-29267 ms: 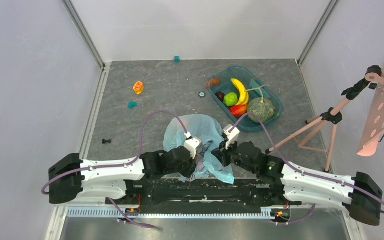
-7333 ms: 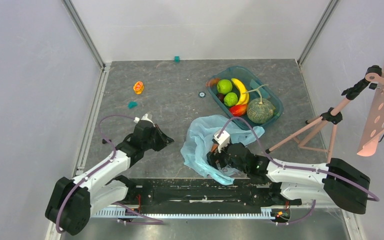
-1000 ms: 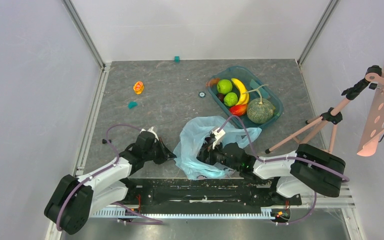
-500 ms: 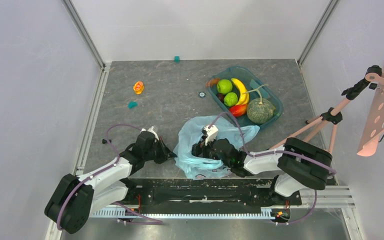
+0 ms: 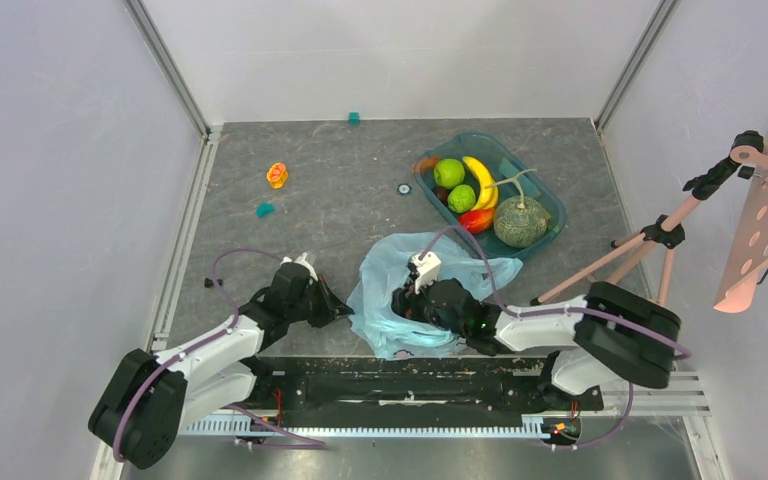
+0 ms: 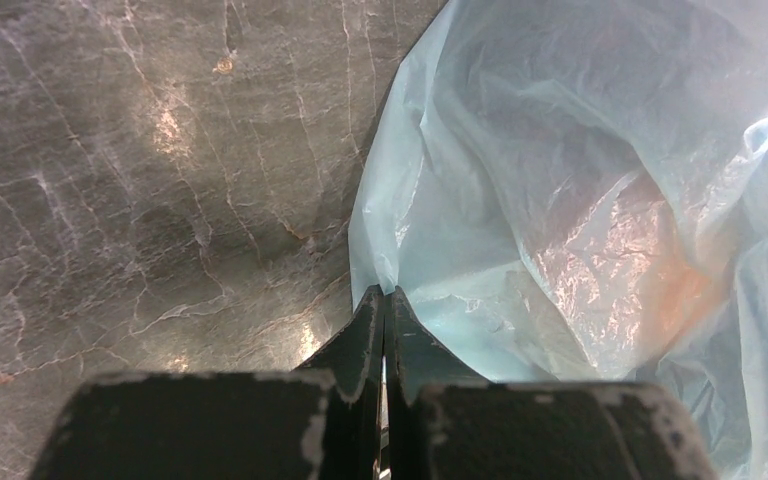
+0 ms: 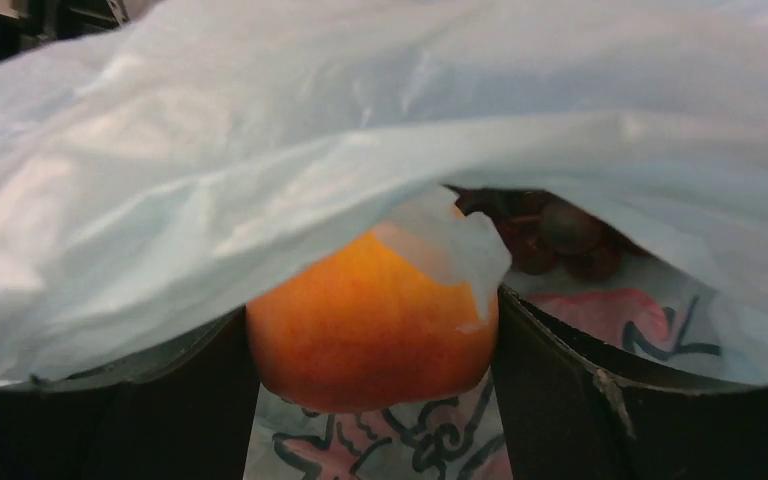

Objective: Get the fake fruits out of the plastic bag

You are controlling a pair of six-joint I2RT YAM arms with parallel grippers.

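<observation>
A grey, marbled surface walled in white carries the plastic bag [image 5: 380,280], which lies crumpled close to the middle of the near edge. A teal tray [image 5: 550,205] toward the far right corner already holds the melon [image 5: 520,222] and a green apple [image 5: 449,172], next to a banana.

The left hand [image 6: 384,310] has its fingers pressed together at the bag's left rim. The thin film seems to be nipped between them, which would anchor the bag.

The right hand [image 5: 410,298] is reaching in through the bag's mouth under a sagging fold of film. Its fingers stand on either side of the peach [image 7: 370,320] and look to be touching it on both flanks, so the grip reads as made or very nearly so. The grape bunch [image 7: 550,235] lies just behind the peach, deeper in the bag.

The step in hand is taking the peach. The next move calls for a firm squeeze and then a draw back out through the mouth, low enough that the drooping film does not snag. The left hand should keep the rim pinned. The grapes would follow.
</observation>
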